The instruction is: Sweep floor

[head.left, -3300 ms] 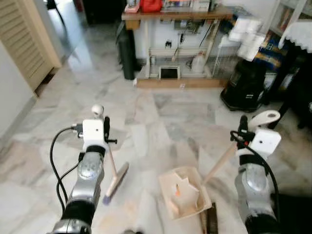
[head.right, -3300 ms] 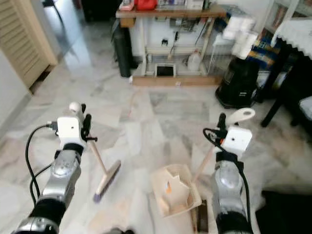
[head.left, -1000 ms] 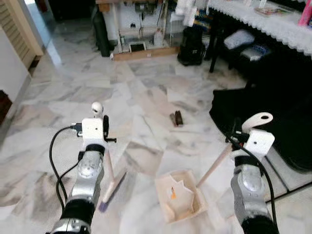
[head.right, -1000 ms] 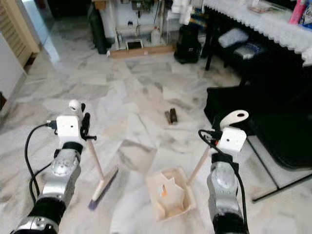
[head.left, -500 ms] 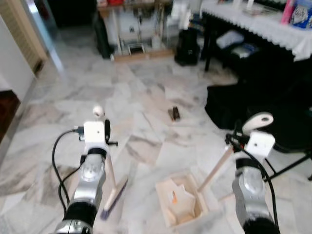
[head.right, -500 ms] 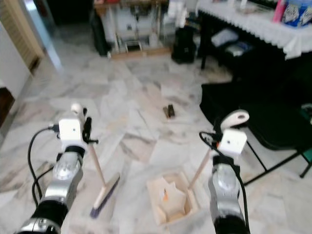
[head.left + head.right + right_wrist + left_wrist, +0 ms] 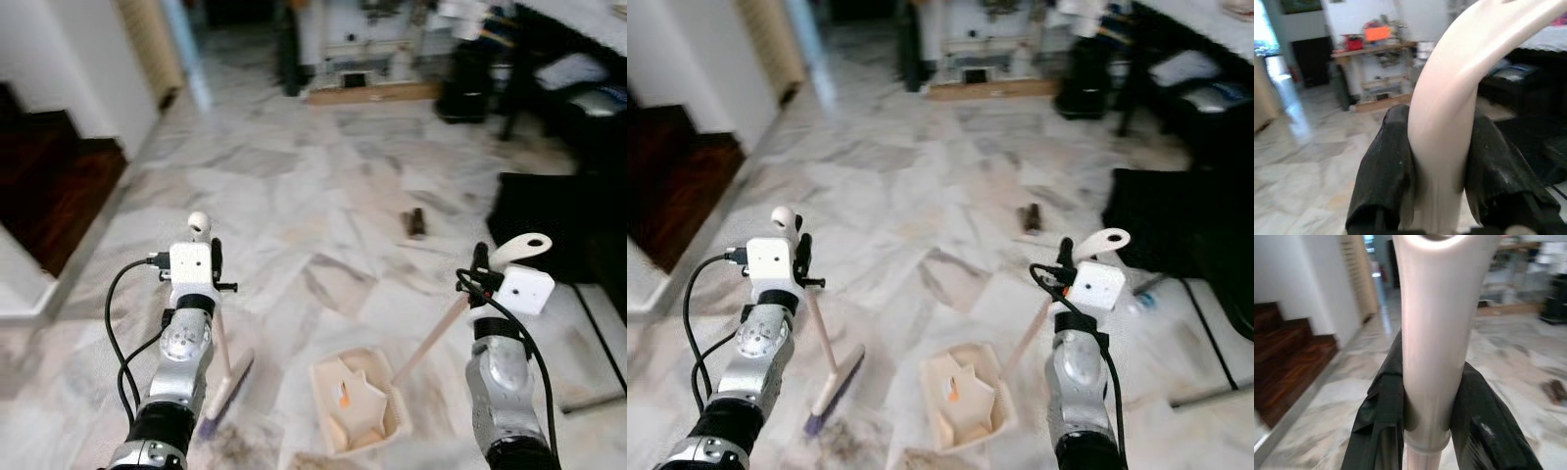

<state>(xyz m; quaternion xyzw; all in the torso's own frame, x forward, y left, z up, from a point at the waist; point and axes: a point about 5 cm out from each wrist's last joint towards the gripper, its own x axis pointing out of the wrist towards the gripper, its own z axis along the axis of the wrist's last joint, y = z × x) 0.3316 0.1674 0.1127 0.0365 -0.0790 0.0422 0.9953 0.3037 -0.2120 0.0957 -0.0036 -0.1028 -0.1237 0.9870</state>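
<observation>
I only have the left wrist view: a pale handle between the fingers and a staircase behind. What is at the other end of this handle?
Observer: A broom, its brush head down on the marble floor by the left arm.
Operator: And the right gripper?
Observer: The right gripper is shut on the dustpan handle; the dustpan sits on the floor between the arms.
Operator: Anything to sweep?
Observer: A small dark object lies ahead, beyond the dustpan.
</observation>
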